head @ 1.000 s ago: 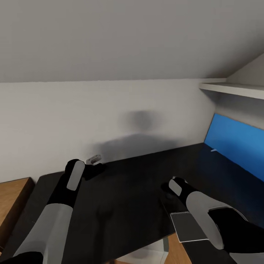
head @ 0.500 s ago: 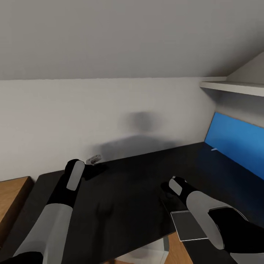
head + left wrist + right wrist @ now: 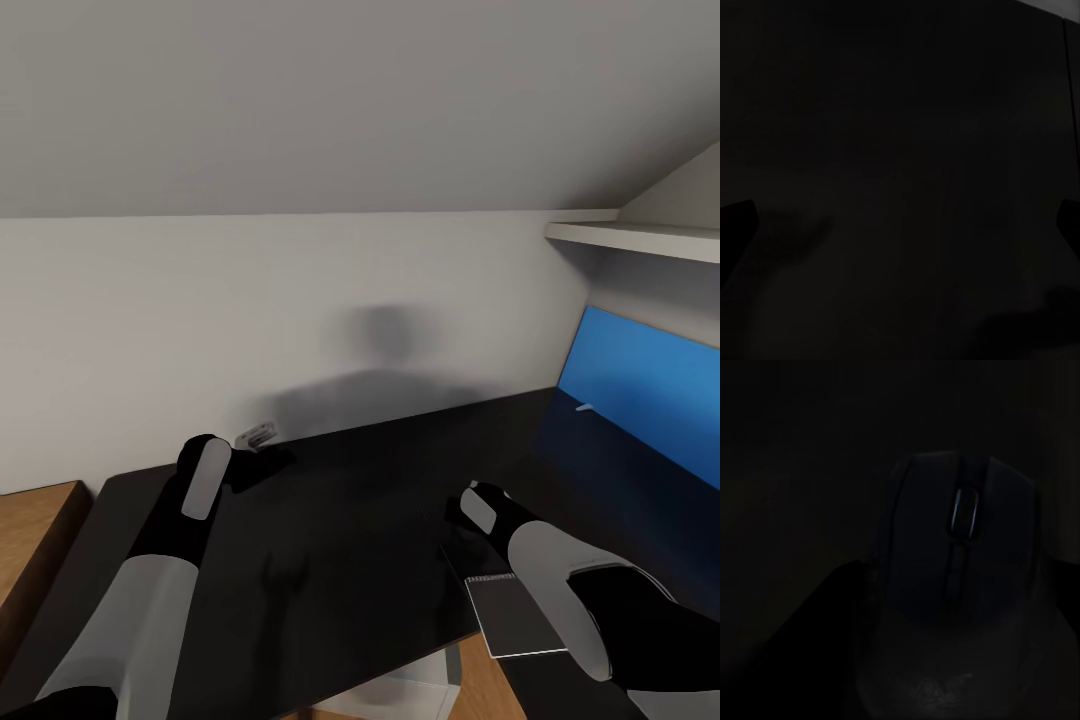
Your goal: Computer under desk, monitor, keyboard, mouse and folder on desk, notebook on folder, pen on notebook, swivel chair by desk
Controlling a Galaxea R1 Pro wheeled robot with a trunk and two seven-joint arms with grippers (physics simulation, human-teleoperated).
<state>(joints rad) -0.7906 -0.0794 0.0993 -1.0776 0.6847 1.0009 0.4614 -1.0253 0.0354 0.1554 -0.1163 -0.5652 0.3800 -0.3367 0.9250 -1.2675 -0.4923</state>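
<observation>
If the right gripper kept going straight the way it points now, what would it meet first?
Probably the mouse: the right wrist view looks straight onto it, dark, scroll wheel centred, lying on the black desk. The distance between them is unclear in this dim picture.

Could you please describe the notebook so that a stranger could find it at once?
Find the long black desk under the white wall. Near its front edge, partly hidden under the right arm, lies the notebook: a small, flat, dark grey rectangle with pale edges, unlike the large bright blue panel behind.

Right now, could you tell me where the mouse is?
The mouse lies on the black desk directly before the right gripper in the right wrist view.
</observation>
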